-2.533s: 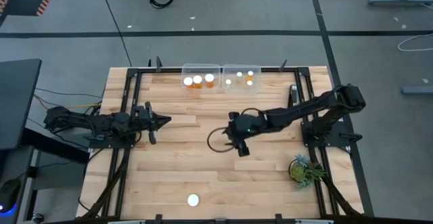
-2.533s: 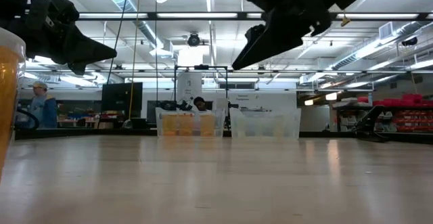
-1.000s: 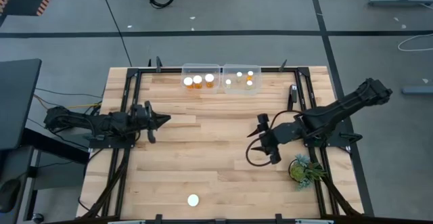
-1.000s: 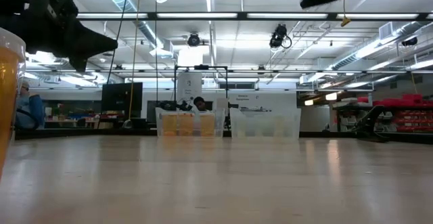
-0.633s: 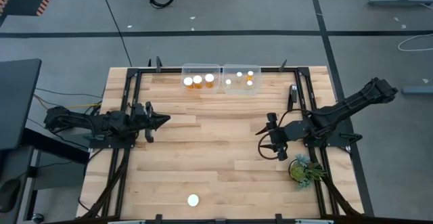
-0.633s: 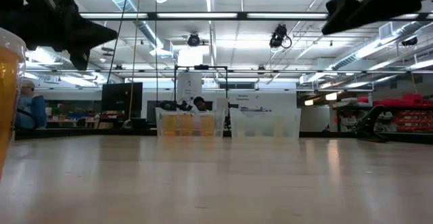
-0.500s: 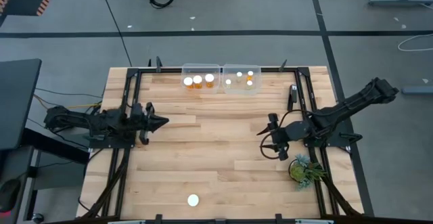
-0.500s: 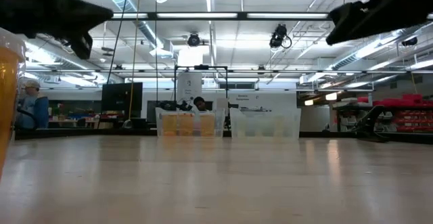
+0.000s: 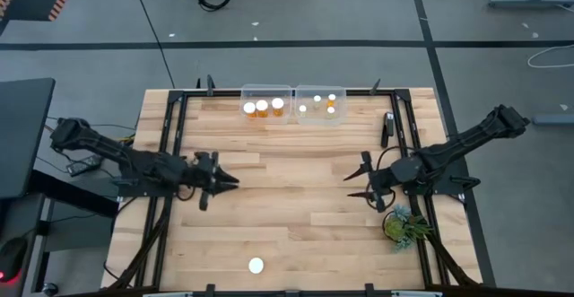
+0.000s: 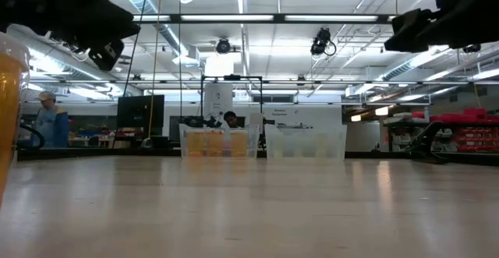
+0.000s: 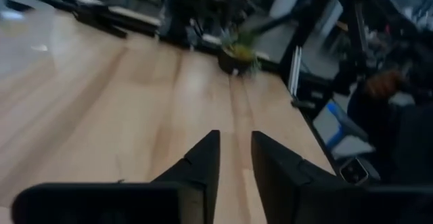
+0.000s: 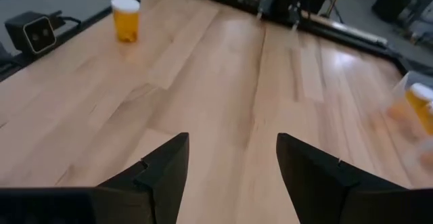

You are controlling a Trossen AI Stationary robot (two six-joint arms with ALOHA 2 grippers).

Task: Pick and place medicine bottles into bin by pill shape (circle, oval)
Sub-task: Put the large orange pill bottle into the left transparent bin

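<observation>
High view: one bottle stands alone at the near edge, well apart from both claws. Left claw, narrowly parted and empty, hovers mid-left; right claw, wide and empty, mid-right. Two far bins hold bottles.

My left gripper is now further out over the table, reaching inward from the left edge, fingers slightly parted, seemingly wider than before. My right gripper, empty with fingers spread, is pulled back from mid-table toward the right side, beside the plant.
</observation>
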